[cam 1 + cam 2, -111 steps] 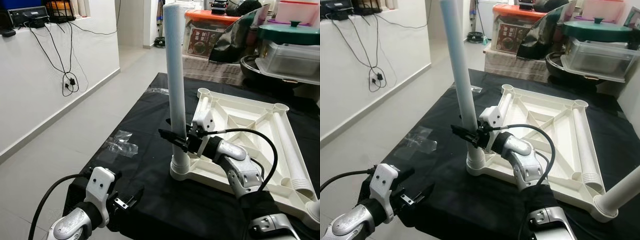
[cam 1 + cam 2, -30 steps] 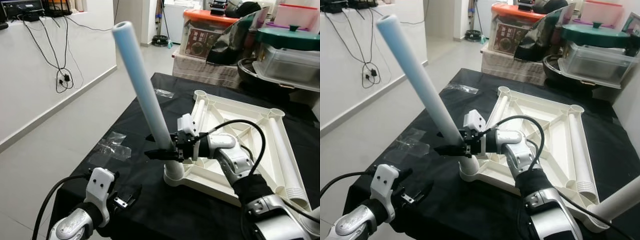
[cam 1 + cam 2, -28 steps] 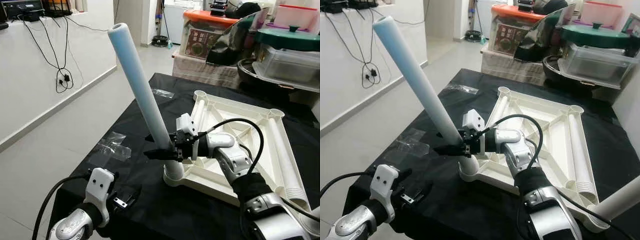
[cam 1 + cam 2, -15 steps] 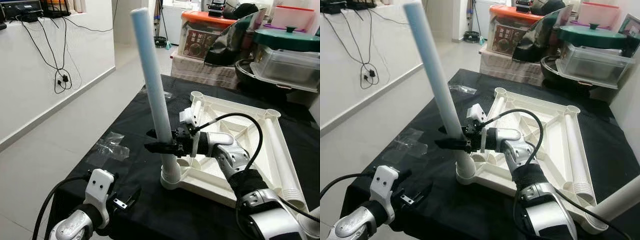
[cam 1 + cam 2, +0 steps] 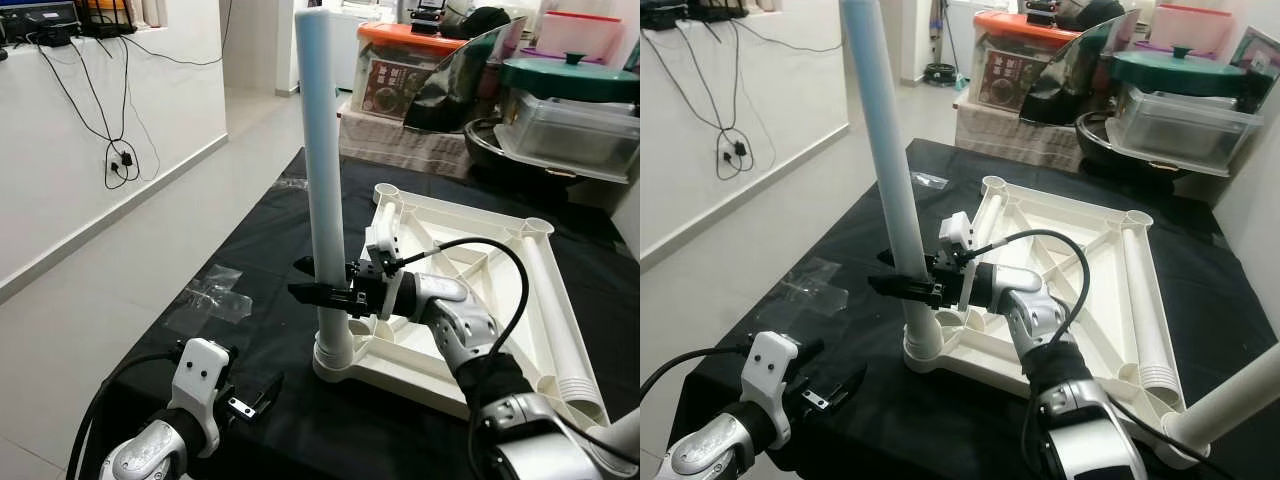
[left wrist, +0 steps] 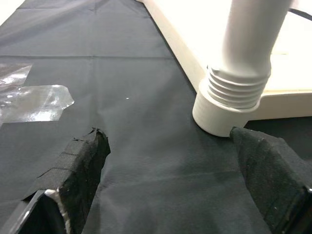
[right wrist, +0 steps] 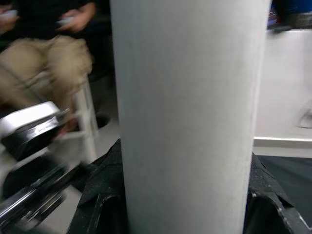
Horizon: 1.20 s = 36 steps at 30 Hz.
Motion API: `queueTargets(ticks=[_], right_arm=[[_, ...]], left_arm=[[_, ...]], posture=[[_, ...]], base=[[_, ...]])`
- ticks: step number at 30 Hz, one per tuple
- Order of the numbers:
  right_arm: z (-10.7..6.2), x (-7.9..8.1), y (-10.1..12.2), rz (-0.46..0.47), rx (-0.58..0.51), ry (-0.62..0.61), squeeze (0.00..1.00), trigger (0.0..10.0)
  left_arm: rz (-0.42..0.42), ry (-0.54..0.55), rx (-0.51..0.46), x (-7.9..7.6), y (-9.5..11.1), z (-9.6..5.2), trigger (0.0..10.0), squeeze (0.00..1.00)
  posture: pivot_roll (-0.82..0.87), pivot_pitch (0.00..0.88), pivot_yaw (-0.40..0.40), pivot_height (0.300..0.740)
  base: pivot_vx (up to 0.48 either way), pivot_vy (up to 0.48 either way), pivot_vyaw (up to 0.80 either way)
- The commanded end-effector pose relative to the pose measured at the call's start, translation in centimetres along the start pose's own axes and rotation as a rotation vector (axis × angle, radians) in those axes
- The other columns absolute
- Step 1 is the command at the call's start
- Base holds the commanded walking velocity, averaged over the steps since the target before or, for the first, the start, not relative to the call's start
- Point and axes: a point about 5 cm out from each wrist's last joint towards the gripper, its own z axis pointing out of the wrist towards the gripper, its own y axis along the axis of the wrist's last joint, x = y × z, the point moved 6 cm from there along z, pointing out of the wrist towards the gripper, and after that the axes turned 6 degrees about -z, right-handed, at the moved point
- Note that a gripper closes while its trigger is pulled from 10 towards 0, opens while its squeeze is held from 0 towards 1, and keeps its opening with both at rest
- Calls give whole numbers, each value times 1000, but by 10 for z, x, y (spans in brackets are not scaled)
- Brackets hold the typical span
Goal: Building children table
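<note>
The leg (image 5: 323, 170), a long white tube, stands upright with its long axis near vertical, its open top end pointing at the ceiling and its threaded lower end seated in the near-left corner socket (image 5: 333, 362) of the tabletop (image 5: 470, 290). The tabletop lies upside down, ribs up, on the black-draped surface (image 5: 260, 260). The right gripper (image 5: 322, 293) reaches in from the right and its jaws are clamped around the leg low down, a little above the socket; the right wrist view shows the tube pressed between the two black fingers (image 7: 105, 195). A second leg (image 5: 1230, 400) slants up from the near-right corner. The left gripper (image 5: 250, 398) hovers low at the surface's near edge, jaws spread wide and holding nothing, aimed at the socket. Clear plastic wrap (image 5: 212, 297) lies on the surface to the left.
</note>
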Motion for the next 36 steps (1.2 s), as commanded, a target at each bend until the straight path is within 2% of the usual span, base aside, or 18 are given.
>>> queueTargets(ticks=[1,3,6,7,8,10,12,13,14,15,17,20,23,24,25,27,29,36], right_arm=[[1,-3,-19,85,16,-100,0,10000],[-2,-14,-21,56,24,-239,0,10000],[-2,-14,-21,56,24,-239,0,10000],[-4,-22,-23,50,34,-318,0,10000],[-9,-32,-26,44,46,-458,0,10000],[-9,-32,-26,44,46,-458,0,10000],[-24,-48,-25,-5,50,-727,0,10000],[-24,-48,-25,-5,50,-727,0,10000],[-30,-51,-22,-42,46,-803,0,10000],[-30,-51,-22,-42,46,-803,0,10000],[-42,-52,-15,-97,-12,-906,0,10000],[-46,-51,-11,-117,-42,-932,0,10000],[-59,-52,4,-181,-106,-1025,0,10000],[-59,-52,4,-181,-106,-1025,0,10000],[-62,-52,10,-221,-119,-1047,0,10000],[-62,-52,10,-221,-119,-1047,0,10000],[-67,-52,19,-278,-134,-1104,0,10000],[-69,-48,20,-311,-138,-1161,0,10000]], left_arm=[[6,-11,0,-3,0,0,10000,0],[6,-8,-1,-2,0,0,10000,0],[6,-8,-1,-2,0,0,10000,0],[7,-7,-1,-2,0,0,10000,0],[7,-5,-2,-1,1,0,10000,0],[7,-5,-2,-1,1,0,10000,0],[11,-2,-4,0,1,1,10000,0],[11,-2,-4,0,1,1,10000,0],[12,-1,-5,1,1,1,10000,0],[12,-1,-5,1,1,1,10000,0],[18,1,-8,3,2,2,10000,0],[20,2,-9,4,2,3,10000,0],[23,5,-11,5,3,3,10000,0],[23,5,-11,5,3,3,10000,0],[23,5,-11,5,3,4,10000,0],[23,5,-11,5,3,4,10000,0],[22,7,-12,5,3,4,10000,0],[24,14,-14,7,4,4,10000,0]], posture=[[75,0,-91,740],[68,0,-90,740],[68,0,-90,740],[68,0,-91,740],[65,0,-88,740],[65,0,-88,740],[64,0,-84,740],[64,0,-84,740],[64,0,-84,740],[64,0,-84,740],[61,0,-79,740],[61,0,-79,740],[60,0,-77,740],[60,0,-77,740],[60,0,-77,740],[60,0,-77,740],[63,0,-77,740],[65,0,-75,740]], base=[[0,0,0],[0,0,0],[0,0,0],[0,0,0],[0,0,0],[0,0,0],[0,0,0],[0,0,0],[0,0,0],[0,0,0],[0,0,0],[0,0,0],[0,0,0],[0,0,0],[0,0,0],[0,0,0],[0,0,0],[0,0,0]])
